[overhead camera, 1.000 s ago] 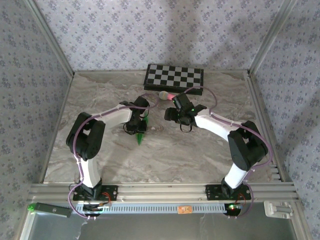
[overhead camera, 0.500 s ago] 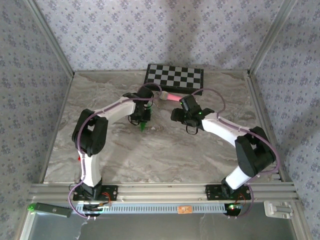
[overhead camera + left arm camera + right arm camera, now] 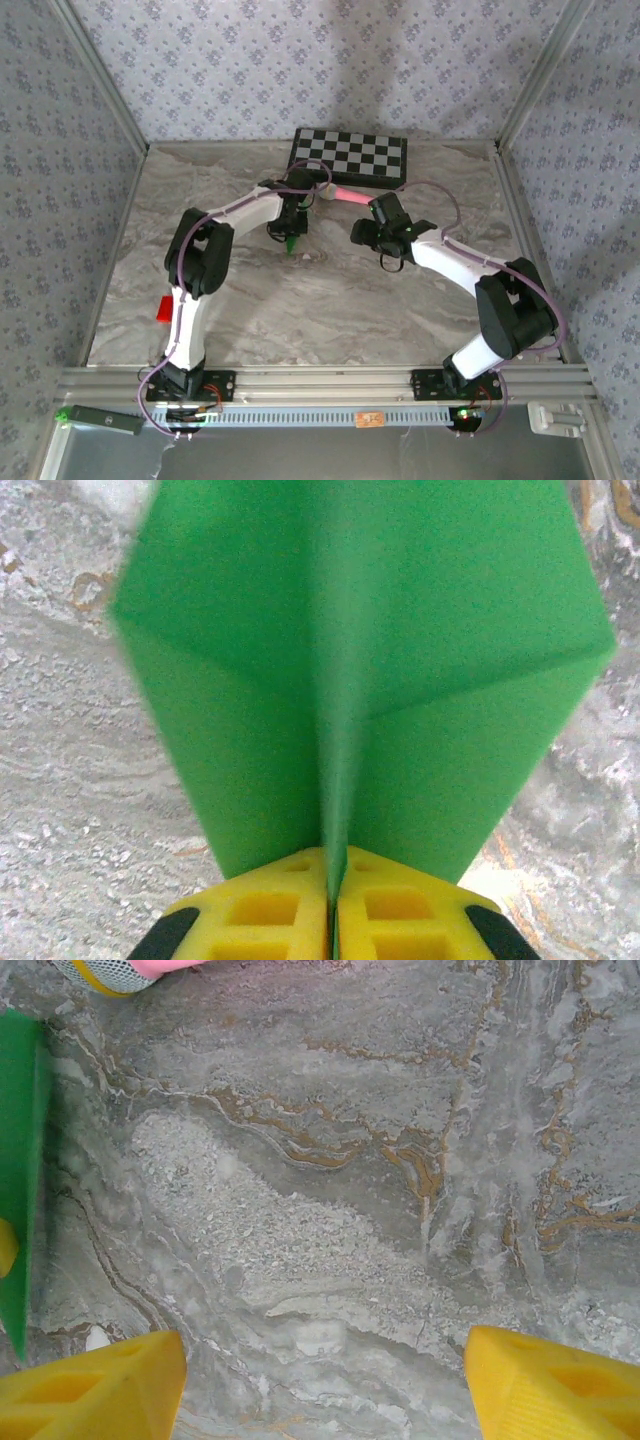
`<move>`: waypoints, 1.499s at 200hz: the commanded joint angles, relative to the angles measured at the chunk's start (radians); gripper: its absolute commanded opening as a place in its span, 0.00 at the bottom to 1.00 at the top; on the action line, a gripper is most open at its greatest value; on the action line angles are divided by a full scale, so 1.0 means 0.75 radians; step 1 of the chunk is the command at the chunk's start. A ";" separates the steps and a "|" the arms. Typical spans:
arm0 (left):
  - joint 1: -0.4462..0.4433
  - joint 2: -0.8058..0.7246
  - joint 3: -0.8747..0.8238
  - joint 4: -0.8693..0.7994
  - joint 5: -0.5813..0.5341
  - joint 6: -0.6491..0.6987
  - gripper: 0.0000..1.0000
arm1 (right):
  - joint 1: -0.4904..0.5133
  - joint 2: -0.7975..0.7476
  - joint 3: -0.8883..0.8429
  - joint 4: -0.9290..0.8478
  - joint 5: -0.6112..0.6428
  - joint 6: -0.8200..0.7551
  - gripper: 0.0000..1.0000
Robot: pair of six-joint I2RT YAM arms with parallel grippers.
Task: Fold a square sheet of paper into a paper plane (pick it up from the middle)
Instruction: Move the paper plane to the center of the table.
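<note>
Where left fingers (image 3: 410,915) pinch it, the matte paper plane (image 3: 430,630) (creased lengthwise) flares.

paper plane (image 3: 350,660): thin green paper, matt, faintly grainy, sharply creased
left gripper (image 3: 333,870): yellow pads, matt rubbery-looking plastic moulded with hollow cells, black trim at the corners
right gripper (image 3: 320,1370): the same matt yellow moulded pads
table (image 3: 330,1190): stone-look top, grey with brown veins, smooth, dull sheen
microphone (image 3: 100,972): fine mesh head, smooth pink handle
checkered board (image 3: 348,155): hard and smooth, slight gloss
arms (image 3: 240,210): smooth white plastic shells, matt black joints
walls (image 3: 300,60): matt floral print, cloth or paper I can't tell
frame rail (image 3: 330,383): bare silvery metal, satin finish
</note>
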 commanded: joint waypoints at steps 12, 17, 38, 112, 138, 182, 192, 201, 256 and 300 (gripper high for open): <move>0.005 0.054 0.069 -0.046 -0.031 -0.032 0.16 | -0.020 -0.037 -0.021 0.012 -0.011 0.006 0.75; 0.004 0.054 0.070 -0.048 -0.031 -0.033 0.17 | -0.023 -0.038 -0.023 0.012 -0.013 0.006 0.75; 0.003 0.062 0.069 -0.050 -0.039 -0.035 0.20 | -0.028 -0.038 -0.026 0.017 -0.024 0.004 0.75; 0.001 0.096 0.084 -0.074 -0.039 -0.018 0.26 | -0.037 -0.021 -0.025 0.029 -0.051 0.004 0.75; 0.001 0.105 0.080 -0.080 -0.033 -0.012 0.33 | -0.036 -0.012 -0.019 0.028 -0.059 0.002 0.75; -0.007 0.118 0.082 -0.079 -0.019 0.016 0.39 | -0.037 0.003 -0.008 0.026 -0.070 0.005 0.75; -0.006 0.120 0.082 -0.079 -0.009 0.022 0.40 | -0.039 0.005 -0.005 0.027 -0.070 0.005 0.75; -0.007 0.120 0.080 -0.075 -0.005 0.025 0.40 | -0.040 0.007 -0.003 0.026 -0.073 0.006 0.75; -0.007 0.107 0.089 -0.081 -0.005 0.009 0.41 | -0.041 0.010 0.007 0.019 -0.073 0.004 0.75; -0.007 -0.003 0.092 -0.072 -0.020 -0.024 0.42 | -0.041 0.007 0.015 0.015 -0.071 0.005 0.75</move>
